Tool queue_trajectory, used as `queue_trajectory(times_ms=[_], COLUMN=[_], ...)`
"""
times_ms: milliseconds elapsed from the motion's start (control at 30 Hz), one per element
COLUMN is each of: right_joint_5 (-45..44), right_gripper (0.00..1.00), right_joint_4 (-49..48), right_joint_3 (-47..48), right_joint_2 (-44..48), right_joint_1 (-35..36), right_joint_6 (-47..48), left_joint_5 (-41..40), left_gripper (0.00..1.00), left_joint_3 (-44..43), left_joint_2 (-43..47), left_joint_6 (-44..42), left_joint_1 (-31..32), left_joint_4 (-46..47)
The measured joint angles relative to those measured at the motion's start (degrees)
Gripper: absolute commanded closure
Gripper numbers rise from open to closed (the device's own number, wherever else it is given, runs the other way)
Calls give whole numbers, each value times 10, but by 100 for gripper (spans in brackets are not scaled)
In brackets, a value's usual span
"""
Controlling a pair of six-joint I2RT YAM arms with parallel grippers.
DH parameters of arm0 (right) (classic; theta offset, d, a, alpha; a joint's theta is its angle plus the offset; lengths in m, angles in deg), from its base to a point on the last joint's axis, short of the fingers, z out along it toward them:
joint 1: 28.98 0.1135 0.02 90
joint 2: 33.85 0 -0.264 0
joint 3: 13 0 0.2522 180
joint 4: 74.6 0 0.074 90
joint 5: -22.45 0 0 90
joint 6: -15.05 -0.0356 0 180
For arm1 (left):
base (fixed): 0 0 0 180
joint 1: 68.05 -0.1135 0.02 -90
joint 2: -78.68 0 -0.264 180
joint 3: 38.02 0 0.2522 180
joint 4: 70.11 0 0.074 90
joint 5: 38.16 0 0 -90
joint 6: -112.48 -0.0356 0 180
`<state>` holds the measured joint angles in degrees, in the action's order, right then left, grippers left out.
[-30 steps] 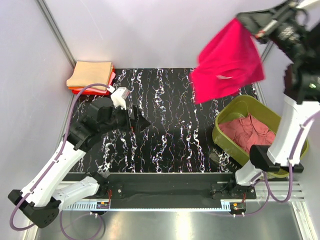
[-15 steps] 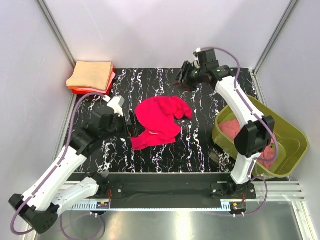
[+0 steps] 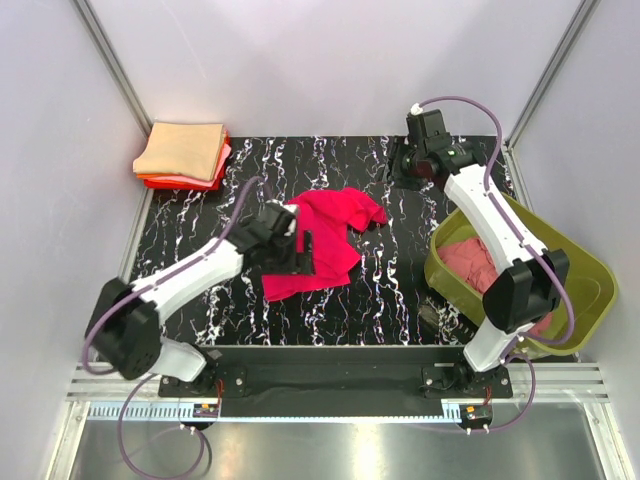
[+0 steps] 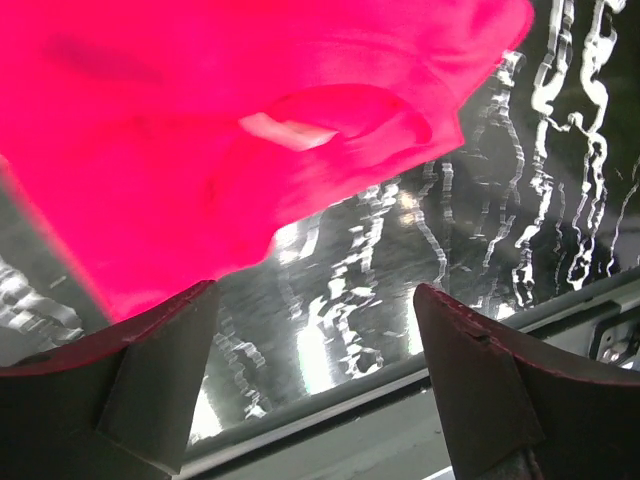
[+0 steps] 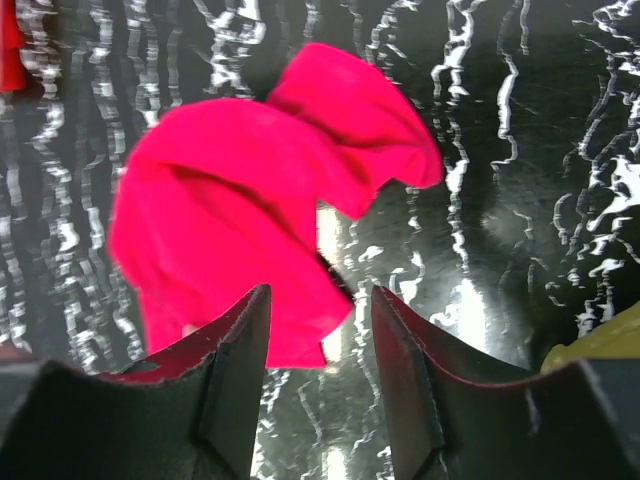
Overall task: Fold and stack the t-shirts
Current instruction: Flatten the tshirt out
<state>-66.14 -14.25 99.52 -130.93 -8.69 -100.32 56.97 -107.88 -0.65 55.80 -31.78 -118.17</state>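
A bright crimson-pink t-shirt (image 3: 325, 235) lies crumpled in the middle of the black marbled mat (image 3: 400, 290). My left gripper (image 3: 298, 248) is at the shirt's left edge, open; in the left wrist view (image 4: 315, 340) only mat shows between the fingers, with the shirt (image 4: 220, 130) just beyond them. My right gripper (image 3: 403, 172) hangs open at the back right, apart from the shirt; its wrist view (image 5: 320, 320) looks down on the shirt (image 5: 230, 220). A dusty rose t-shirt (image 3: 482, 265) lies in the tub. Folded t-shirts (image 3: 183, 150), tan on top, are stacked at the back left.
The olive-green tub (image 3: 590, 272) stands at the right edge of the mat, beside the right arm. Aluminium frame posts and pale walls close in the back and sides. The mat's front edge (image 4: 420, 375) shows close under the left fingers.
The right gripper opened and let go of the crimson-pink shirt, which dropped from the air onto the mat. The right arm came down to the back right. The left arm came down to the shirt.
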Motion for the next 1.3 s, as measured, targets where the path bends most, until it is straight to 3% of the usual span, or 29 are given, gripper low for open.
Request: queue_trajectory(times_ms=[300,433,533,600,667,700,833,933,1067,1200,1300], right_joint_5=[-34,-35,-35,-35,-31,-28,-8,11,32,40,43], right_gripper=[49,49,48,48,48,48,49,50,50,51,50], right_joint_4=[0,-4,-5,-5,-7,-9,-19,-23,-24,-26,-32], right_joint_3=[-3,-17,-38,-43,-43,-43,-46,-61,-92,-109,-109], right_joint_2=[-39,-34,-21,-14,-8,-5,4,10,20,16,2], right_joint_1=[-8,-27,-42,-47,-48,-47,-47,-47,-42,-6,38], right_joint_6=[19,20,20,20,20,21,24,31,45,52,61], left_joint_5=[-30,-61,-81,-96,-102,-103,-107,-116,-124,-101,-100], left_gripper=[21,22,29,46,73,100,100,100,100,100,100], left_joint_3=[-164,-189,-190,-192,-201,-202,-199,-158,-63,-26,-13], left_joint_2=[-182,-248,-292,-318,-319,-319,-315,-267,-75,110,152], left_joint_6=[-30,-36,-39,-43,-46,-51,-64,-64,-61,-59,-64], left_joint_1=[89,94,94,94,94,94,94,93,64,-94,-193], left_joint_4=[48,58,56,55,54,57,46,33,-21,-36,-48])
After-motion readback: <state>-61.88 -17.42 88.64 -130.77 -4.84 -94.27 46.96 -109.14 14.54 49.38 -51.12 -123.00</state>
